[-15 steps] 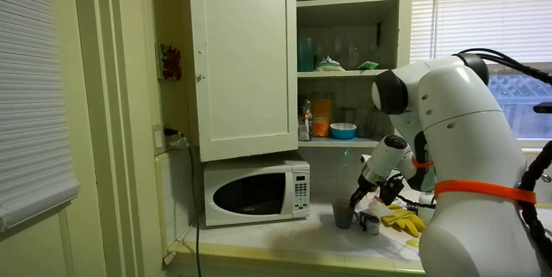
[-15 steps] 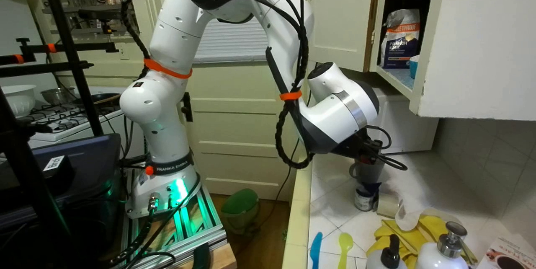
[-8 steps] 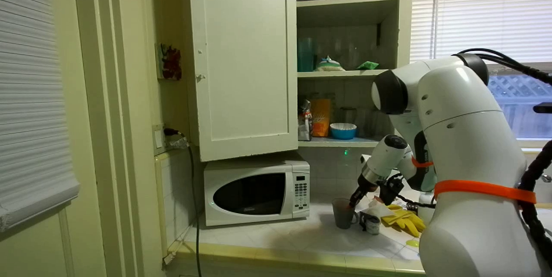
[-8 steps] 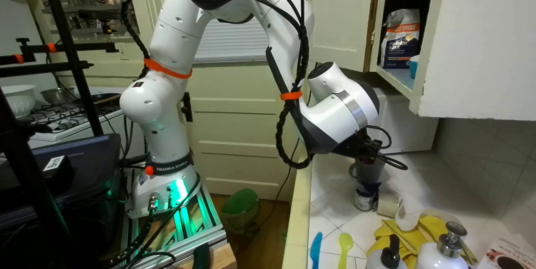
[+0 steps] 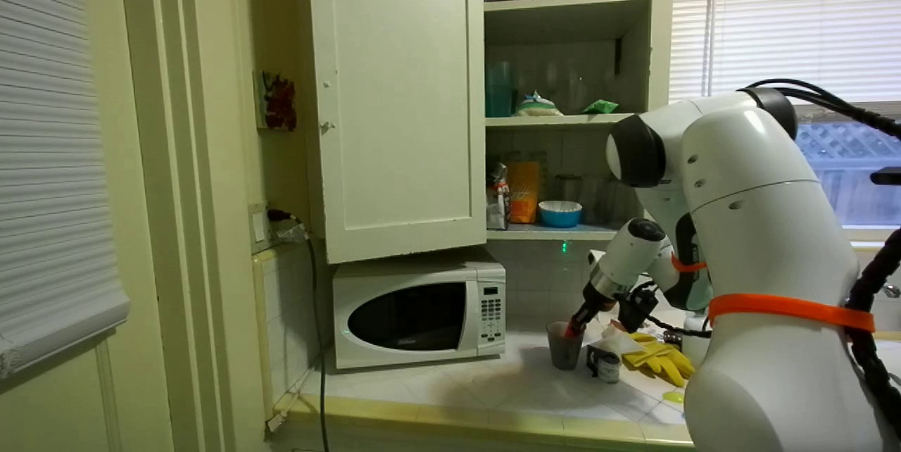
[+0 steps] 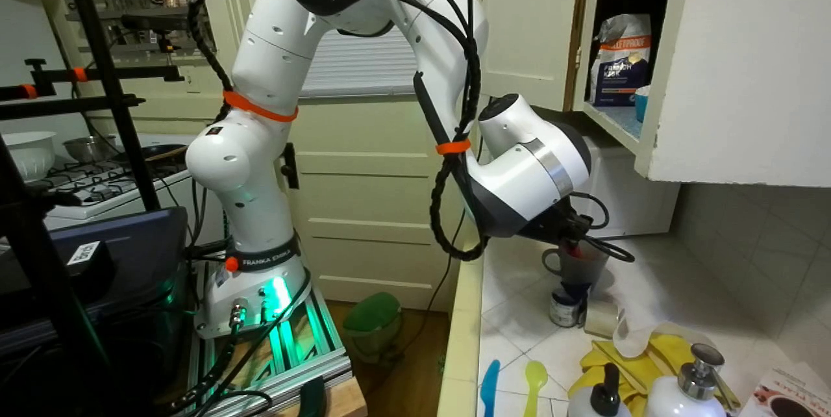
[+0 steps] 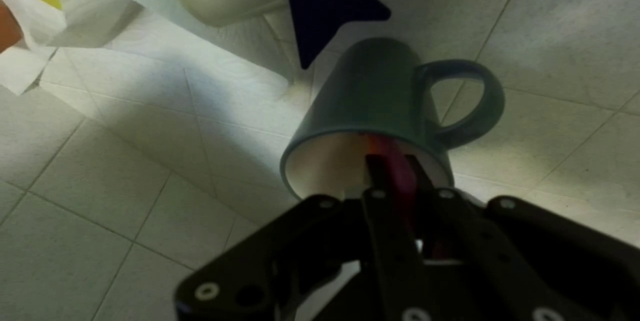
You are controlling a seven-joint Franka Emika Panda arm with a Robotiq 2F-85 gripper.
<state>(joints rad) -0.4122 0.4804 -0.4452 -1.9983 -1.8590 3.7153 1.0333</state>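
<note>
Pink utensil [image 7: 401, 178], type unclear, pinched narrowly in the gripper [image 7: 395, 163], its end inside the mug [image 7: 372, 88], right of the microwave [image 5: 419, 315] in an exterior view; grasp apparently complete, utensil neither lifted clear nor let go.

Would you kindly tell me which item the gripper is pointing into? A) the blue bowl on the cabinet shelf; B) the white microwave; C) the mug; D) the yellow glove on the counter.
C: in the wrist view the gripper points into the open mouth of the mug, whose handle juts out to the right.
</note>
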